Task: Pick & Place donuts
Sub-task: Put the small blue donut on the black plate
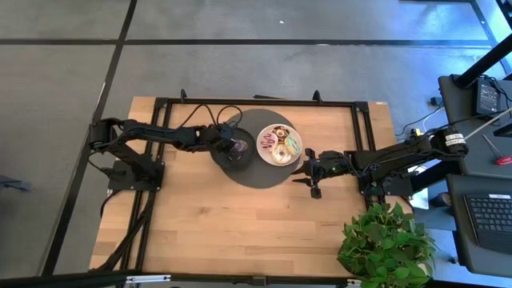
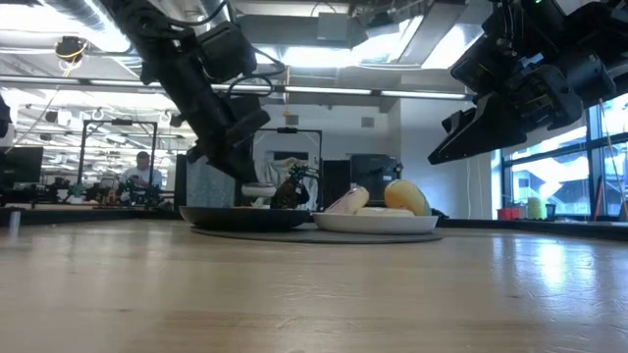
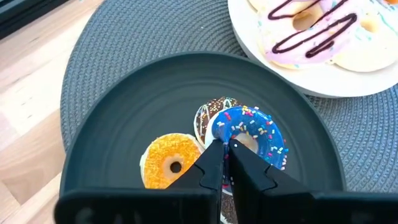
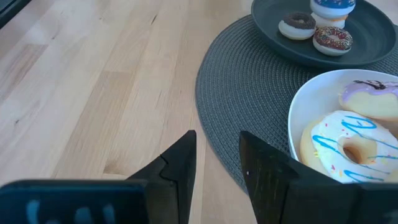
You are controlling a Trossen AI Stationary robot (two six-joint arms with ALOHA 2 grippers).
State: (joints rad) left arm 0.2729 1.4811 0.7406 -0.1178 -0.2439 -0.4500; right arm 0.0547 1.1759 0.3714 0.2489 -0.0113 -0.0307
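Observation:
My left gripper point(image 3: 227, 149) point(image 1: 236, 148) is over the round black plate point(image 3: 124, 124), shut at a blue-iced donut with sprinkles point(image 3: 249, 130). An orange mini donut point(image 3: 169, 162) lies flat on that plate, and a chocolate donut point(image 3: 208, 113) shows partly behind the blue one. The white plate point(image 4: 298, 112) carries larger donuts: one white with blue stripes point(image 4: 345, 146), one pale purple with dark drizzle point(image 4: 373, 96). My right gripper point(image 4: 217, 155) point(image 1: 309, 170) is open, raised beside the white plate's right side and touching nothing. My left gripper has its two closed fingertips at the blue donut's hole, not gripping the ring point(image 3: 222, 134), coming from above and slanting down. The donut sits tilted, its iced face turned up, overlapping the chocolate donut. I cannot tell whether it clears the plate.
Both plates sit side by side on a round grey woven mat point(image 1: 254, 172) at the table's far middle. Bare wood point(image 1: 240, 232) stretches along the near half. A potted plant point(image 1: 384, 248) stands at the near right corner. A black frame point(image 1: 360, 120) rings the table.

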